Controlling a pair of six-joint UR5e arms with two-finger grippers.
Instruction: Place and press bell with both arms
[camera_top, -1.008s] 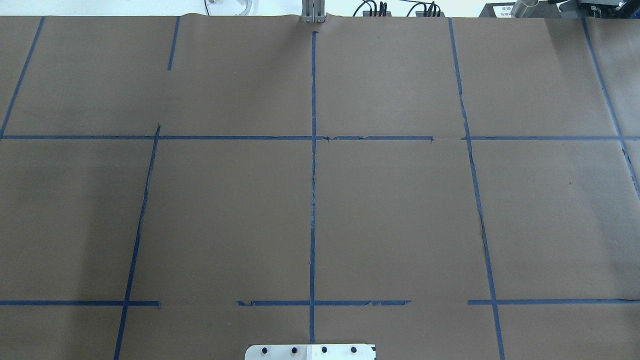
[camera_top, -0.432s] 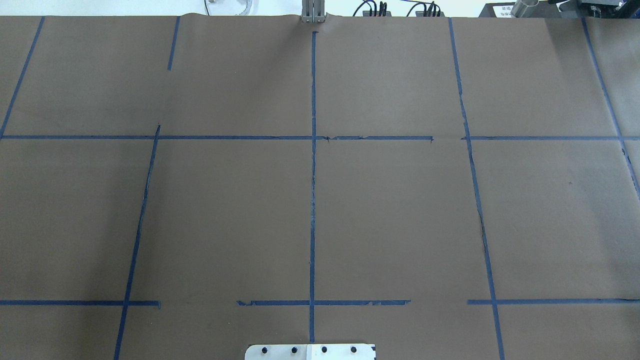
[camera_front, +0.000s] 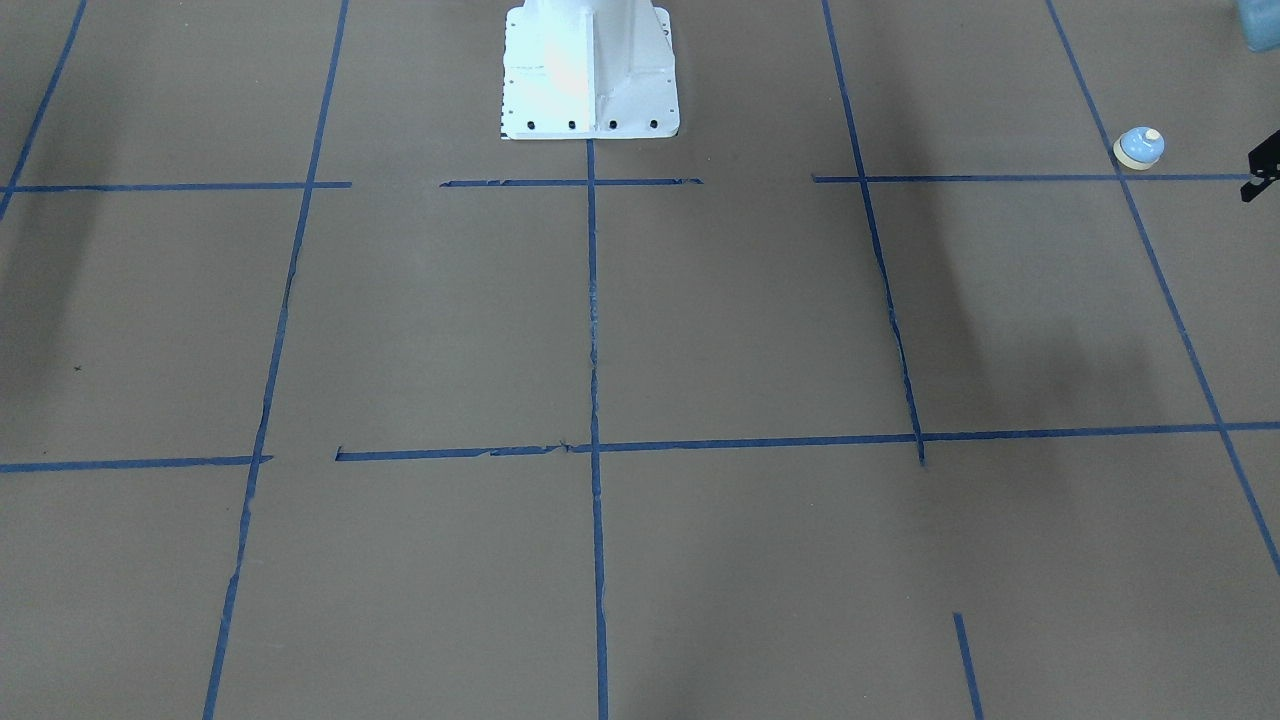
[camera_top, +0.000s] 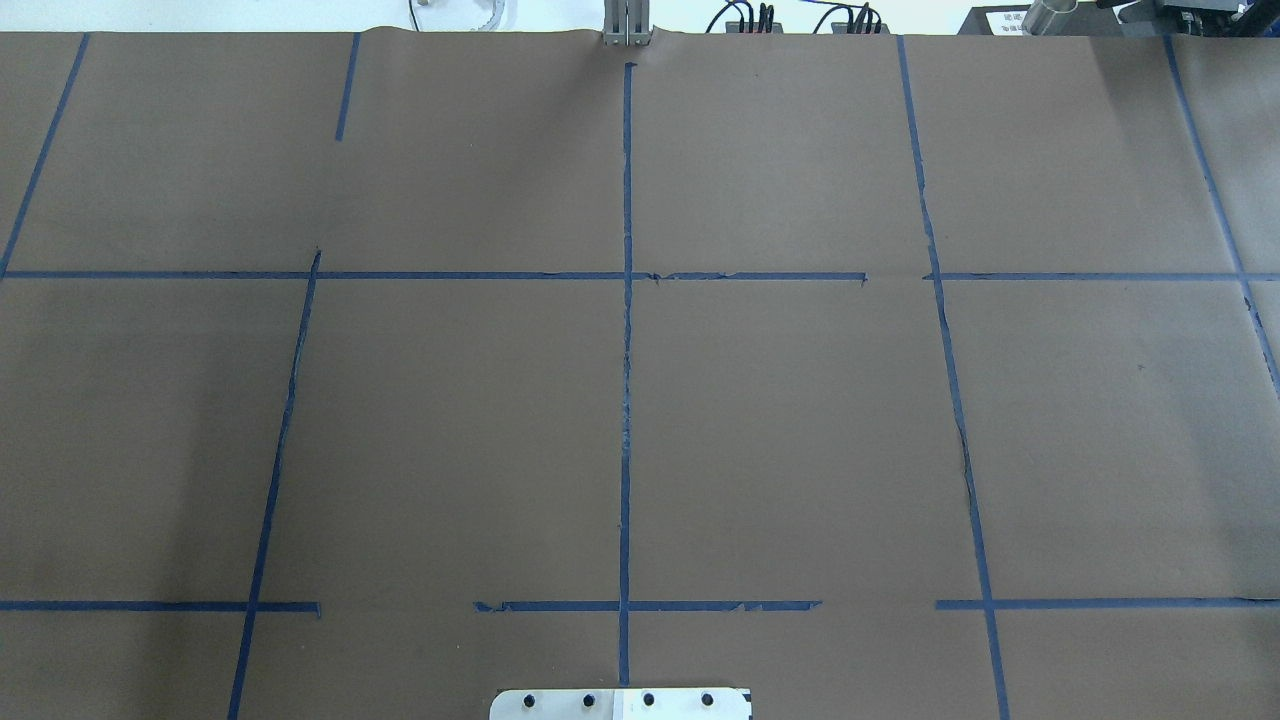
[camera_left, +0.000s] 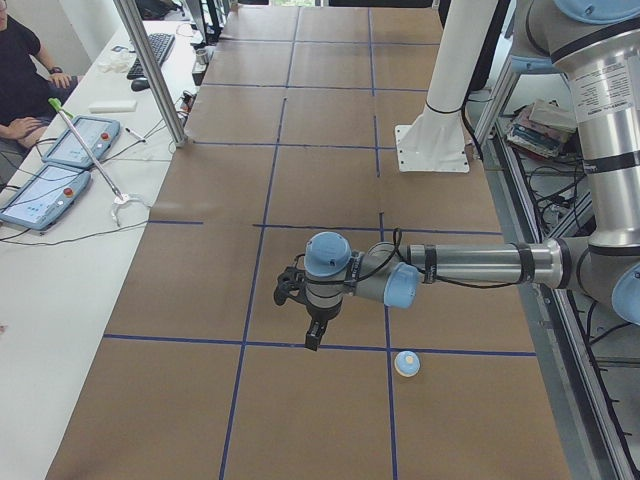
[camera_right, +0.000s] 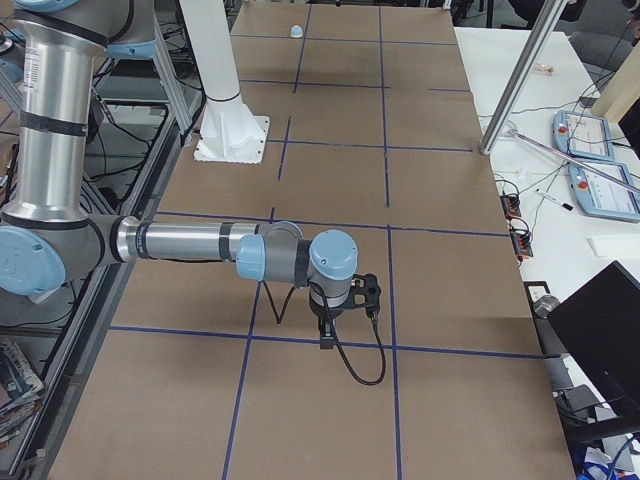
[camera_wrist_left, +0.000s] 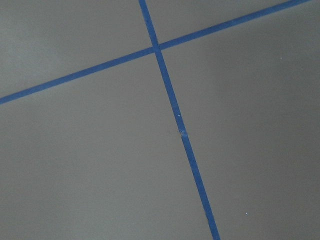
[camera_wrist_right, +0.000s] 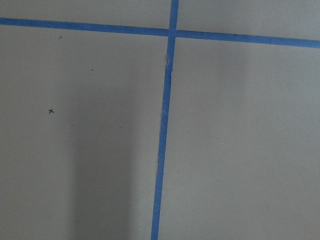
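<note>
The bell (camera_front: 1139, 148) is a small light-blue dome with a cream rim and button. It stands on the brown table at its left end, next to a blue tape line, and also shows in the exterior left view (camera_left: 406, 364) and, tiny, in the exterior right view (camera_right: 296, 31). My left gripper (camera_left: 313, 335) hangs above the table a short way from the bell, not touching it; only a black edge of it (camera_front: 1262, 172) shows in the front view. My right gripper (camera_right: 326, 335) hangs over the table's right end, far from the bell. I cannot tell whether either gripper is open or shut. Both wrist views show only paper and tape.
The white pedestal (camera_front: 590, 70) is bolted at the table's robot side. Blue tape lines (camera_top: 626, 350) grid the brown paper. A side table with tablets (camera_left: 55, 170), a seated person (camera_left: 20, 70) and a metal post (camera_left: 150, 70) are on the far side.
</note>
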